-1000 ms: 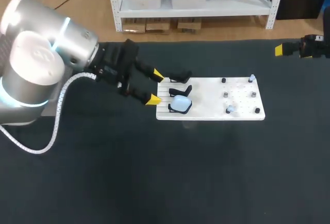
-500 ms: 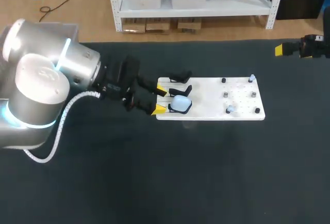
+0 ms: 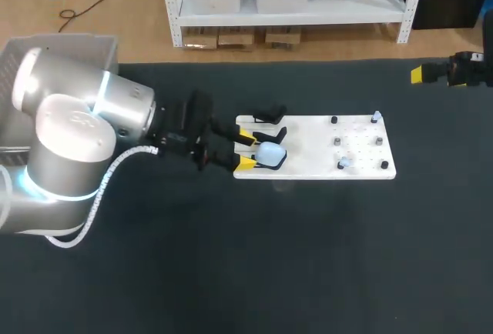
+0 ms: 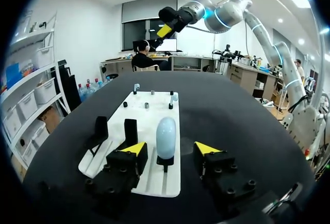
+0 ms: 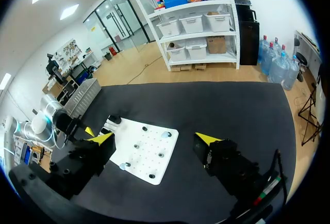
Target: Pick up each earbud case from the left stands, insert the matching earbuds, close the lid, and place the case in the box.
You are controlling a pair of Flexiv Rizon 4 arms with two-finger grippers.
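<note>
starting out, by my read: my left gripper (image 3: 246, 150), fingers apart, straddles the one pale blue case (image 3: 269, 151), which sits unlifted on the nearest of three stands (image 3: 271, 132); the other two stand empty. two earbuds (image 3: 344, 163) wait among the pegs. right gripper (image 5: 154, 138) is spread too, well apart. picking, inserting, closing and boxing remain.

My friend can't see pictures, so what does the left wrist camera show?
The open left gripper straddles, without touching, a pale blue egg-shaped earbud case upright on a black stand on a flat white board. Two empty black stands sit beside it.
</note>
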